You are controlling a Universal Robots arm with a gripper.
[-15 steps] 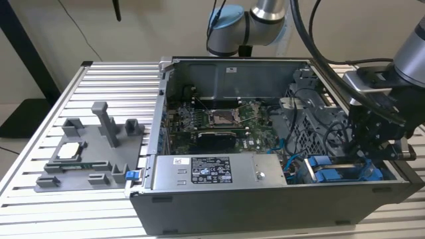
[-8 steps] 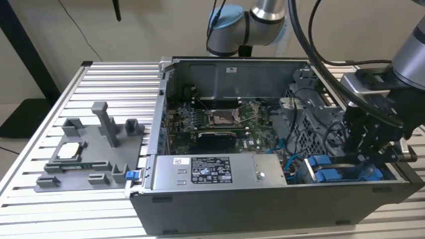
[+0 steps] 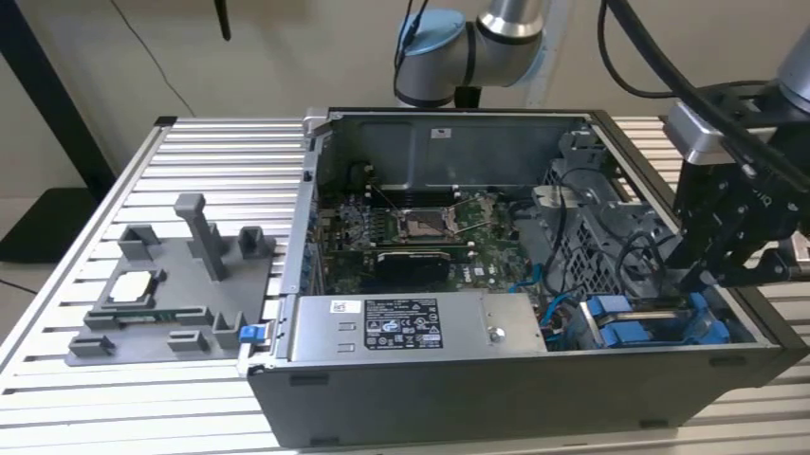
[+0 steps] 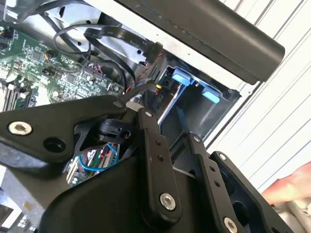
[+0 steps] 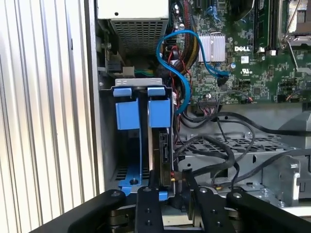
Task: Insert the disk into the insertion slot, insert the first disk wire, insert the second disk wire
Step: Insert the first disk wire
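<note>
In the first wrist view the disk (image 5: pixel 165 145) stands edge-on in the insertion slot (image 5: pixel 138 86), its blue carrier tab (image 5: pixel 160 110) beside a second blue carrier (image 5: pixel 127 111). My gripper (image 5: pixel 171 188) sits at the disk's open end, its fingers (image 5: pixel 153 191) open beside a black wire connector (image 5: pixel 178 177). The connector's cables (image 5: pixel 214 167) trail off over the grey cage. In the exterior view the gripper (image 3: pixel 699 282) hangs low over the blue-edged bay (image 3: pixel 633 332) at the case's near corner, on the exterior view's right. In the second wrist view the fingertips (image 4: pixel 140 108) meet black wires (image 4: pixel 146 46) near the blue tabs (image 4: pixel 181 77).
The motherboard (image 3: pixel 418 227) and a labelled power supply (image 3: pixel 405 324) fill the rest of the dark case (image 3: pixel 506 398). A blue cable (image 5: pixel 172 53) loops beside the bay. A grey fixture plate (image 3: pixel 177 294) lies on the exterior view's left. A person's hand (image 4: pixel 291 191) shows beside the case.
</note>
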